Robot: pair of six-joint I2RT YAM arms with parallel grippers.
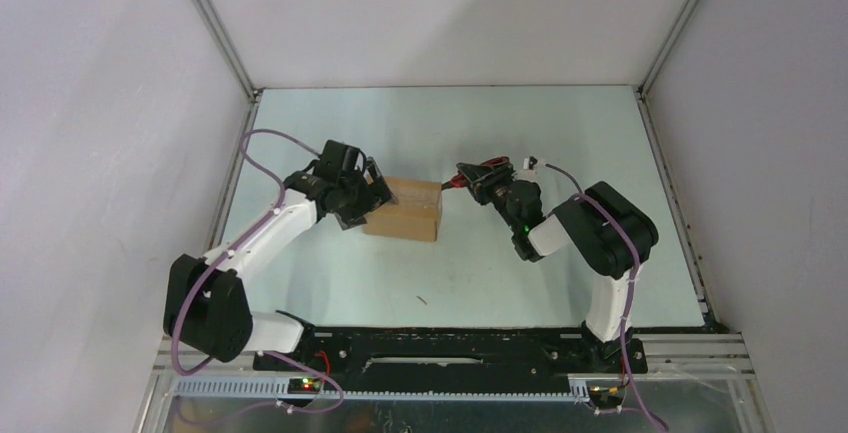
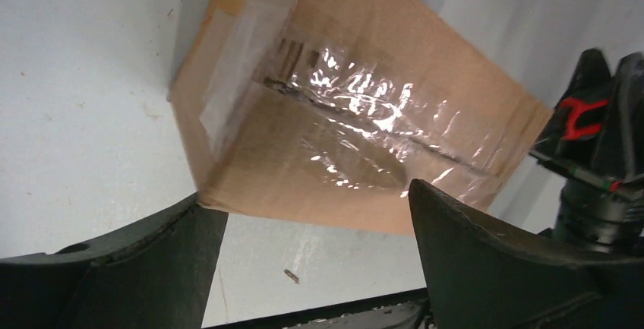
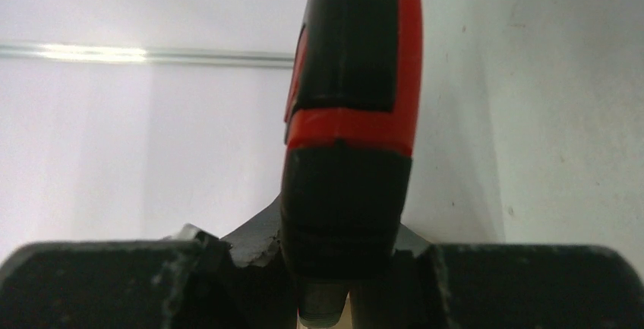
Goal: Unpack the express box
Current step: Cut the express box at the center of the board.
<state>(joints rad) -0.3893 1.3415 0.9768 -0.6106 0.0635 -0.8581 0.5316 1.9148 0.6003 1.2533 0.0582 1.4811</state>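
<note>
Two arms: both reach over the table (image 1: 330,283) toward one carton at its middle, one at each end
Left gripper (image 1: 368,199): released, jaws spread wide at the carton's left end; in its wrist view the two dark fingers (image 2: 494,268) frame the near corner without clearly pressing on it
Why there: my reading is that it stands ready to brace that end, so the carton does not slide when a blade pushes in from the other side
Express box (image 1: 405,209): brown cardboard, lying flat on the table between the two grippers, touching or just beside the left one
Clear tape (image 2: 357,109): shiny and wrinkled along the top seam and wrapped down the end face; a dark line runs along the seam, and whether that is a cut I cannot tell
Contents: flaps lie down and nothing inside shows, so what it holds cannot be told
Utility knife (image 1: 478,169): red and black, pointing left with its tip near the carton's upper right edge; contact is too small to judge
Right gripper (image 1: 492,185): clenched on the knife's handle, which fills the gap between its fingers in the wrist view
Why held so: likely to bring the blade level with the taped seam for slitting
Progress: early, the box unopened by the look of it
</note>
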